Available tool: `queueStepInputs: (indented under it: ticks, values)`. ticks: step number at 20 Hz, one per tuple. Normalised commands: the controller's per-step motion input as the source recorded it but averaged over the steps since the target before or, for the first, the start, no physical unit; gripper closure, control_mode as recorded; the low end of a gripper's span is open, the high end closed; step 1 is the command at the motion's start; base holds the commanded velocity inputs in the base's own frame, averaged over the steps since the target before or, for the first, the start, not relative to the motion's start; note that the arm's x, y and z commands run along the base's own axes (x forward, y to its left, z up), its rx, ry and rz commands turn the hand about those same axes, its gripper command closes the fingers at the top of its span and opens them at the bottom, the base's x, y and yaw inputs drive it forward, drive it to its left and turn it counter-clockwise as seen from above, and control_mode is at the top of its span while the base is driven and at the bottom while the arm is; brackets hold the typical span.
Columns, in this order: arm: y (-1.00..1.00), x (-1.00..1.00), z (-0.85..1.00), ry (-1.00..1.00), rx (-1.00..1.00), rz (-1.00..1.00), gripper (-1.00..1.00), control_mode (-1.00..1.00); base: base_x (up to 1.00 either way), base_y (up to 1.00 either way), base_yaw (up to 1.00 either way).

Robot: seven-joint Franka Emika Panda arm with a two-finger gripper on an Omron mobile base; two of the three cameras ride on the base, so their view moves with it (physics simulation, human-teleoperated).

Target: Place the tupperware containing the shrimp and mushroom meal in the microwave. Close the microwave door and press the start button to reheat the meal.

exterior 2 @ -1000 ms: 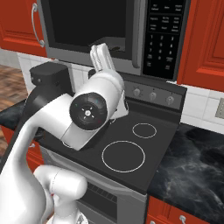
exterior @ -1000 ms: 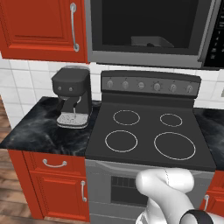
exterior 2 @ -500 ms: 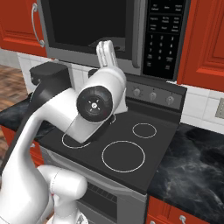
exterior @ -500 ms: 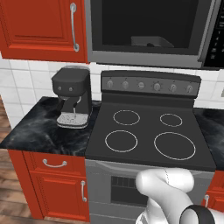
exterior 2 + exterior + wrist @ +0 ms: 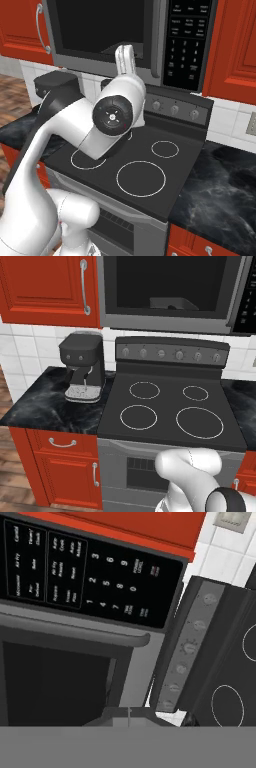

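Observation:
The microwave (image 5: pixel 170 291) hangs above the stove, and its door (image 5: pixel 100 30) looks flush with the body. Through the dark window a pale grey tupperware (image 5: pixel 170 303) shows inside; its shrimp and mushroom meal is too dim to make out. My gripper (image 5: pixel 125 52) is shut on nothing and points up in front of the door's lower right corner, left of the bar handle (image 5: pixel 159 40). The hand view is rolled: the black keypad (image 5: pixel 95 577) lies across the top, the handle (image 5: pixel 75 632) below it, and the gripper (image 5: pixel 129 714) is at the bottom edge.
A black stove (image 5: pixel 170 411) with a knob panel (image 5: pixel 175 106) lies under the microwave. A coffee machine (image 5: pixel 82 366) stands on the dark marble counter (image 5: pixel 45 406) to its left. Red cabinets (image 5: pixel 45 286) flank the microwave on both sides.
The arm has swung up and to the right, and the shut gripper has risen a little closer to the microwave door. Nothing else has moved.

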Motion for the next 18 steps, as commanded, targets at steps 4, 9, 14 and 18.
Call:
queueStepInputs:
  ticks: [4,9,14,18]
  values:
    - [0.0,0.18,-0.09,0.0,0.06,0.0,1.0,-1.0,0.0,0.0,0.0]
    - [-0.05,0.21,-0.16,0.0,0.07,0.0,1.0,-1.0,0.0,0.0,0.0]
    - [-0.11,0.19,-0.13,0.0,0.07,0.0,1.0,-1.0,0.0,0.0,0.0]
    - [-0.11,0.15,-0.02,0.0,0.05,0.0,1.0,-1.0,0.0,0.0,0.0]
